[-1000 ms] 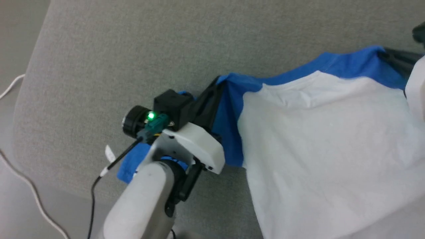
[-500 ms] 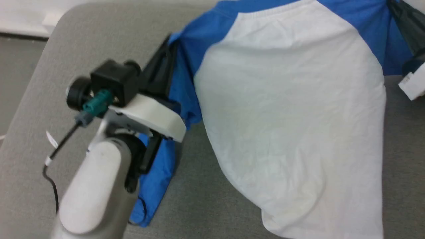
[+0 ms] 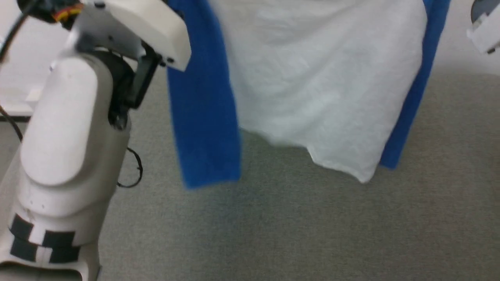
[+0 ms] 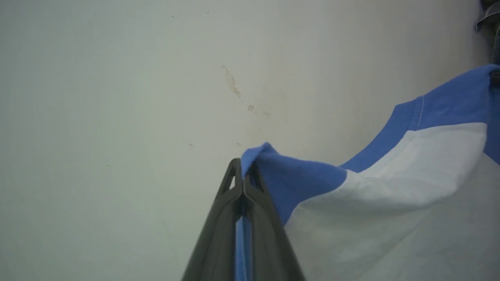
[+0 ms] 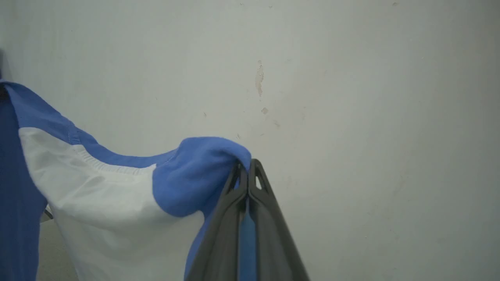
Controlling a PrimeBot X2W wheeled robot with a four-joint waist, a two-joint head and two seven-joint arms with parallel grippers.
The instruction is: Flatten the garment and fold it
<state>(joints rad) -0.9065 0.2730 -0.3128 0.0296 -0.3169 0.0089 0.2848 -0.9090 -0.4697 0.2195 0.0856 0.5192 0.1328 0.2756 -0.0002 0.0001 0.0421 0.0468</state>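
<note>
head view: one garment (image 3: 320, 97), two sleeves (image 3: 203, 117)

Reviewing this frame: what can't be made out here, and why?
1. Garment neckline, head view: cut off by the top edge.
2. Its hem, head view: motion-blurred; contact with the grey surface unclear.
3. How much cloth the left tool and right tool pinch, wrist views: hidden between shut fingers.

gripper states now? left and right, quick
Left gripper: shut on the garment, pinching blue cloth.
Right gripper: shut on the garment, pinching blue cloth.
</note>
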